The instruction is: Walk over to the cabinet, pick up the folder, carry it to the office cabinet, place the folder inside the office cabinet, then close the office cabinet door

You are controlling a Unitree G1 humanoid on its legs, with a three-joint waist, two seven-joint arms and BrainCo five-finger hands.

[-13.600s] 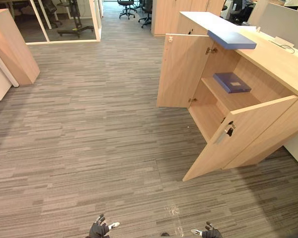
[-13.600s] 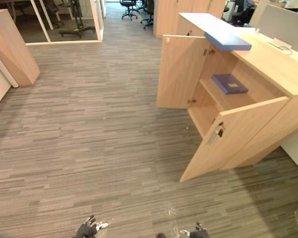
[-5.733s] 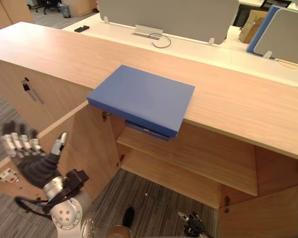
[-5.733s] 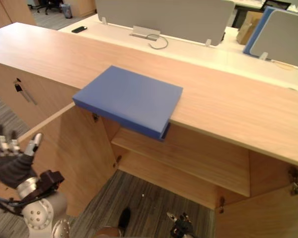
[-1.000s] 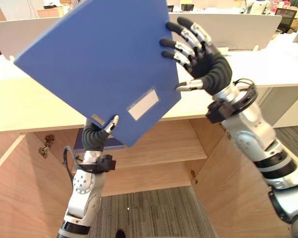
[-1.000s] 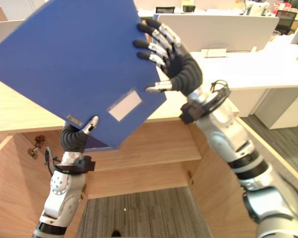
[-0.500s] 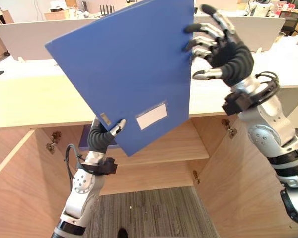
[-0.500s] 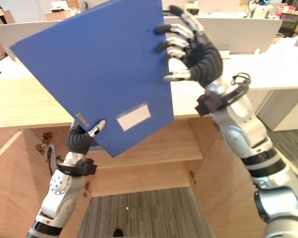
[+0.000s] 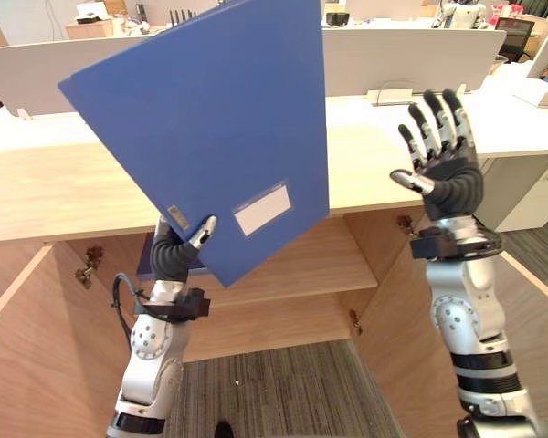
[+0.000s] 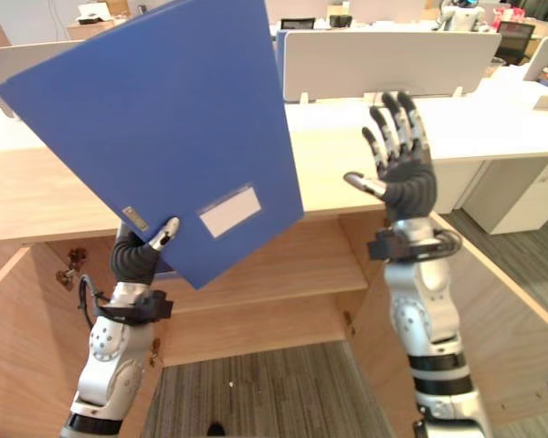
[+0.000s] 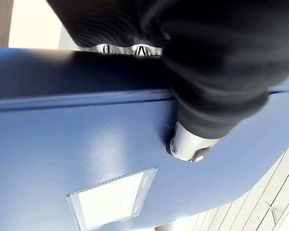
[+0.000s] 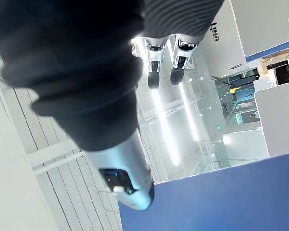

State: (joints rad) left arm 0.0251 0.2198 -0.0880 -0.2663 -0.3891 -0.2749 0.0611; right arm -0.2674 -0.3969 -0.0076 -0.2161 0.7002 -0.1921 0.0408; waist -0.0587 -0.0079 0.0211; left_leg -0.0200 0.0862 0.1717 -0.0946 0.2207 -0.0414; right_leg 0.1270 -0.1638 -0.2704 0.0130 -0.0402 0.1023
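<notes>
The blue folder (image 9: 210, 137) stands raised and tilted in front of me, its white label (image 9: 261, 209) facing me. My left hand (image 9: 175, 255) is shut on its lower corner, with the thumb (image 11: 188, 144) pressed on the front face (image 11: 86, 159). My right hand (image 9: 443, 173) is open to the right of the folder, its fingers straight and pointing up, touching nothing. Below both hands the light wood office cabinet (image 9: 36, 196) stands open, and its inner shelf (image 9: 301, 265) shows behind the folder's lower edge.
A second dark blue folder (image 9: 149, 265) lies on the shelf behind my left hand. The cabinet doors hang open at the left (image 9: 18, 347) and the right (image 9: 530, 319). White desks with grey dividers (image 9: 402, 55) stand beyond the cabinet top. Grey carpet (image 9: 274, 392) lies below.
My right hand has moved away from the folder's upper right edge to the right. The folder stays raised in my left hand alone.
</notes>
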